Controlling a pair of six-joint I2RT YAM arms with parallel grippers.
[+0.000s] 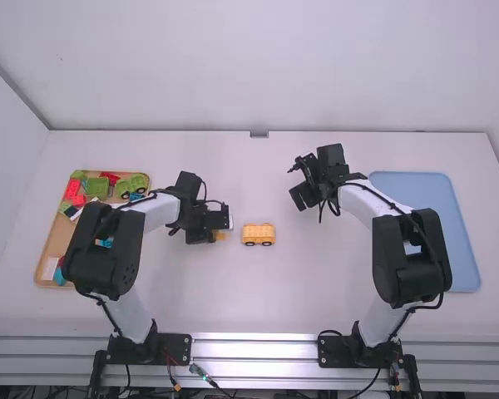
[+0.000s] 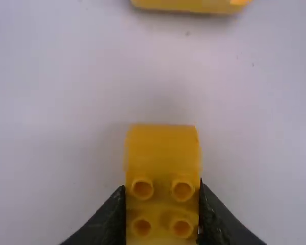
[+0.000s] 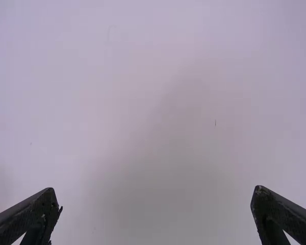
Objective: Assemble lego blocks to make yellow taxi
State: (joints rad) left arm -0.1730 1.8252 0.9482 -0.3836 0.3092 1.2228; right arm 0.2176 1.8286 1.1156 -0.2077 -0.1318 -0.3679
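- Watching from my station, I find the yellow block (image 2: 163, 199) between the two fingers of my left gripper (image 1: 219, 225), which is holding it, one finger on each side.
- The block shows four round studs in the left wrist view, and beyond these studs it has a smooth part.
- The yellow car body (image 1: 258, 233) stands on the white table (image 1: 258, 307), near the left gripper but apart from it; in the high view it is just to the right of the held block. Two dark wheels can be seen along its near side.
- I cannot tell how high the block is above the table.
- My right gripper (image 1: 296, 183) is farther up the picture and to the right of the car body, well apart from it. Its fingers are wide, with white table surface seen between them and nothing in their grip.
- On the far left of the table is the brown tray (image 1: 60, 239), which is holding green blocks (image 1: 98, 188), red blocks (image 1: 73, 189) and other coloured pieces. The left arm covers a part of it.
- On the right side lies the blue tray (image 1: 437, 198), partly behind the right arm.
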